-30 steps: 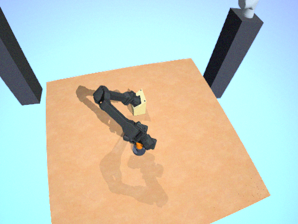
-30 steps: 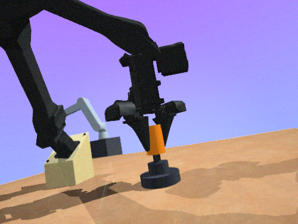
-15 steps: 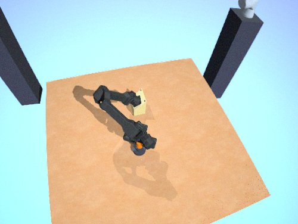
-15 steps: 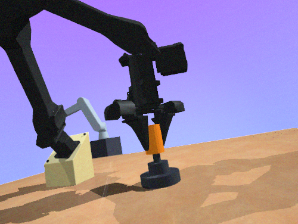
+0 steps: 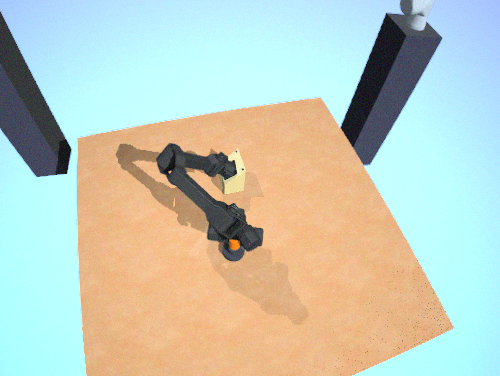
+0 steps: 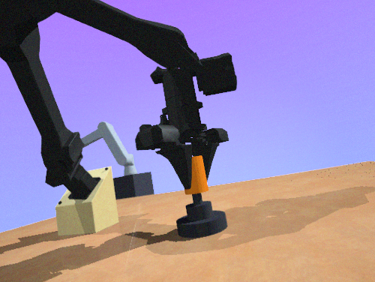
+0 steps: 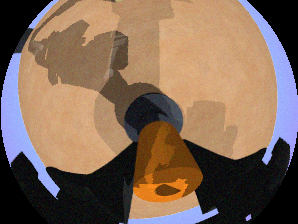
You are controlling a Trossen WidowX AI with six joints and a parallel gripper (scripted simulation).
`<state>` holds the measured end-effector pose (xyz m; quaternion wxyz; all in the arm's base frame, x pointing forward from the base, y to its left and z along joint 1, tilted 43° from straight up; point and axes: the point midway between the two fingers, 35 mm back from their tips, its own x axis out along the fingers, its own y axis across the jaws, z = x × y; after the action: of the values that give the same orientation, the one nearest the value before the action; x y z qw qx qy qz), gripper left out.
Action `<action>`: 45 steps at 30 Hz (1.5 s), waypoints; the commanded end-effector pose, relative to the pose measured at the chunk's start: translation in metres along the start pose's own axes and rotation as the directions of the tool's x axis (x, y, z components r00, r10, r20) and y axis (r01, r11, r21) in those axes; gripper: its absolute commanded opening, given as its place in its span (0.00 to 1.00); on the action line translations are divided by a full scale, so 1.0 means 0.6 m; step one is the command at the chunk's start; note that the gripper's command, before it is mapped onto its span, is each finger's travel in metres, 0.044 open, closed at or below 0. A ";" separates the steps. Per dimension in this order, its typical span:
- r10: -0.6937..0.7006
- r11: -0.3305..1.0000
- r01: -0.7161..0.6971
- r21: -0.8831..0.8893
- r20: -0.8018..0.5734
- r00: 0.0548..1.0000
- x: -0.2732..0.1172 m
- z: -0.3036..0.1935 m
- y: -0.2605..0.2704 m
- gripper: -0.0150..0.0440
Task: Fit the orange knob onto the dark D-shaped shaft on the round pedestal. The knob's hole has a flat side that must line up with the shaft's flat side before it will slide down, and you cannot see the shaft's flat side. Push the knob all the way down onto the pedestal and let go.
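The orange knob (image 5: pixel 234 244) (image 6: pixel 199 176) (image 7: pixel 161 159) is upright, narrow end up. My gripper (image 6: pixel 198 183) is shut on it, with one finger on each side. The dark shaft (image 6: pixel 197 199) shows as a short length between the knob's lower rim and the raised middle of the round pedestal (image 5: pixel 233 257) (image 6: pixel 202 226) (image 7: pixel 175 111). The knob is over the shaft, and a gap separates it from the pedestal. Whether the shaft's tip is inside the hole or only touches the underside cannot be told. The hole and the shaft's flat side are hidden.
A cream wedge-shaped block (image 5: pixel 234 184) (image 6: pixel 104 214) holds the arm's base, behind the pedestal in the top view. A pale arm (image 6: pixel 112 142) on a dark column (image 5: pixel 387 90) (image 6: pixel 143 184) stands beyond the table. Another dark column (image 5: pixel 31 117) is at the left.
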<state>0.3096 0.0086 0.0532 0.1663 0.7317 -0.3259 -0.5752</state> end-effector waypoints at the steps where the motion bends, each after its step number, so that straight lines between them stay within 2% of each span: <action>1: -0.001 1.000 0.001 -0.008 -0.001 1.000 0.002 0.000 0.001 0.25; 45: 0.000 1.000 0.000 -0.003 -0.002 1.000 0.030 -0.002 0.006 0.25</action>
<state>0.3112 -0.0031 0.0432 0.1648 0.7317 -0.3234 -0.5770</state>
